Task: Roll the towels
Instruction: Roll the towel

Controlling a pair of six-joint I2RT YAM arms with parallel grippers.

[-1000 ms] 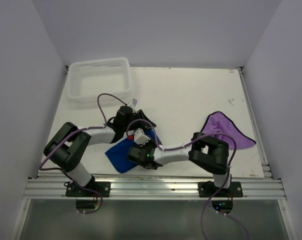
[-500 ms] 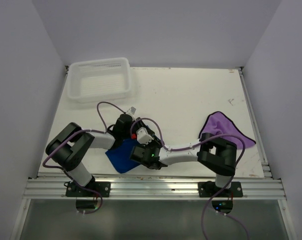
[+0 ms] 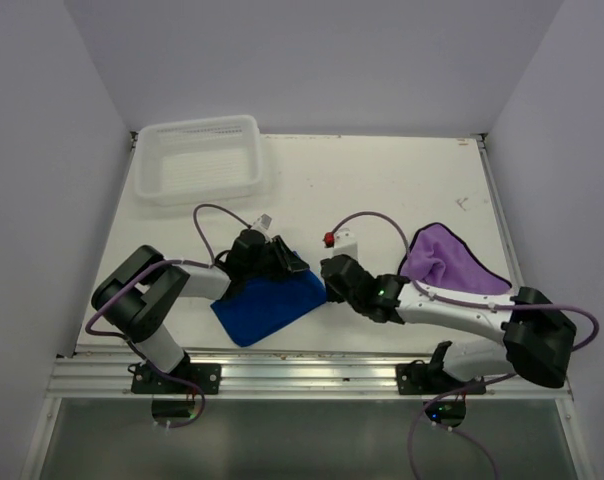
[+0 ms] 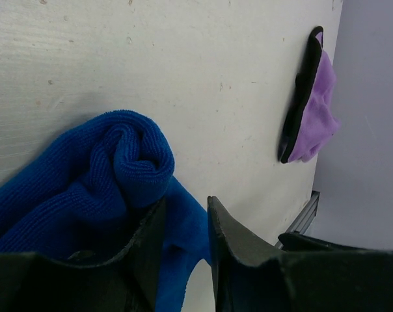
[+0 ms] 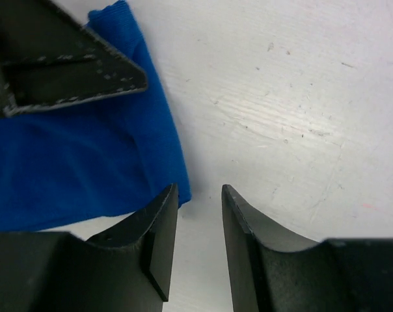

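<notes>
The left fingers (image 4: 232,253) stand partly open at a fold of the royal blue cloth towel (image 4: 86,195), whose cloth shows through the open gap between them. The right fingers (image 5: 255,247) stand apart over bare white worktop (image 3: 382,190), holding nothing, and the blue towel's corner just meets one tip.

From the top camera both sets of fingertips are hard to make out: the left ones are lost under their own dark wrist at the towel's far edge, and the right ones blur into the black wrist just beside the towel's right corner. The right forearm also covers the near edge of the light purple towel (image 3: 452,265).

Only the left wrist view shows the blue towel's far edge curled into a soft, loose roll, and the purple towel's dark border. The right wrist view shows the blue cloth lying flat, with one left finger resting over it.

The blue towel sits near the worktop's front edge between the arms. The purple one lies rumpled to the right, well apart. A white plastic mesh basket (image 3: 197,160) stands at the far left corner.
</notes>
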